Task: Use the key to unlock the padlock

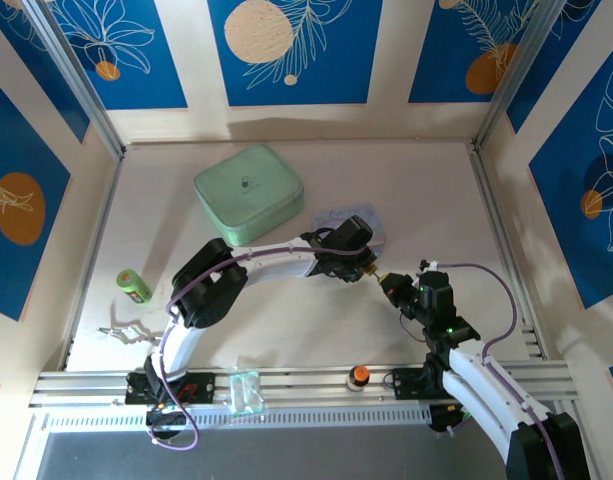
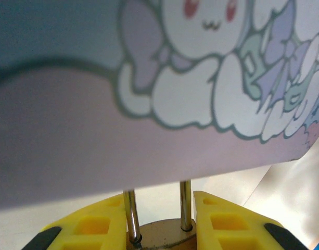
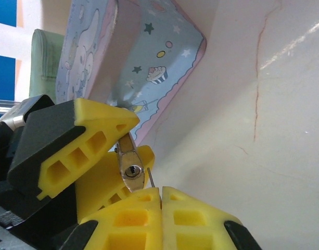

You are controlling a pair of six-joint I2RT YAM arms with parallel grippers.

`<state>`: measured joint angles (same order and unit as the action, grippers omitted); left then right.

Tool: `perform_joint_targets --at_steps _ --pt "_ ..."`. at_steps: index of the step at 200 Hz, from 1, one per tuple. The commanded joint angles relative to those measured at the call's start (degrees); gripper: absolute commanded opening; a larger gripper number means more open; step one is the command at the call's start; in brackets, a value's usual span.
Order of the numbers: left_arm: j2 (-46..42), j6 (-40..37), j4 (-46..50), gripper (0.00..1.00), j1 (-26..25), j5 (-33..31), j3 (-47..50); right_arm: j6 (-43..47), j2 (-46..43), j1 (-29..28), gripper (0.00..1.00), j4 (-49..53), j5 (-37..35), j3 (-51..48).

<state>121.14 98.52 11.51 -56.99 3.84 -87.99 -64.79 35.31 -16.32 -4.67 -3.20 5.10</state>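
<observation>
Bottom of the right wrist view: the right gripper [image 3: 160,194] has its yellow fingers [image 3: 133,219] pressed flat together on the thin silvery key [image 3: 151,177], with just a sliver of blade poking up. Right beside that tip, a touch to the left, sits the small brass-gold padlock [image 3: 131,165]. Its keyhole face is turned to the camera, and it is pinched between the jaws of the left gripper [image 3: 130,145] at centre-left. The key is not in yet — the tip stands next to the slot, not in it.

To my eye the step wants a small nudge left, the blade squared to the slot, then a slow straight push while the left arm holds firm. So little blade is exposed that a crooked shove could twist the key in the pads.

Further back, in the upper left, stand the pale blue cartoon-printed tin [image 3: 164,67] and the mint-green rounded case [image 3: 42,52].

The left wrist view gives the lock's other end — two silvery shackle legs [image 2: 185,205] rise from the brass body, and their tops are lost behind the blurred tin. The top view gives the layout: both grippers meet just right of centre, in front of the tin.
</observation>
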Motion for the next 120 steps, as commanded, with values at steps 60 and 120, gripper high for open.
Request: perform_joint_targets --at_steps 60,120 --pt "3.1 2.5 3.9 0.16 0.8 1.9 0.4 -0.8 -2.5 -0.6 0.0 2.0 -2.7 -0.7" --pt "3.1 2.5 3.9 0.16 0.7 1.9 0.7 -0.5 -2.7 -0.7 0.0 0.4 -2.7 -0.8"
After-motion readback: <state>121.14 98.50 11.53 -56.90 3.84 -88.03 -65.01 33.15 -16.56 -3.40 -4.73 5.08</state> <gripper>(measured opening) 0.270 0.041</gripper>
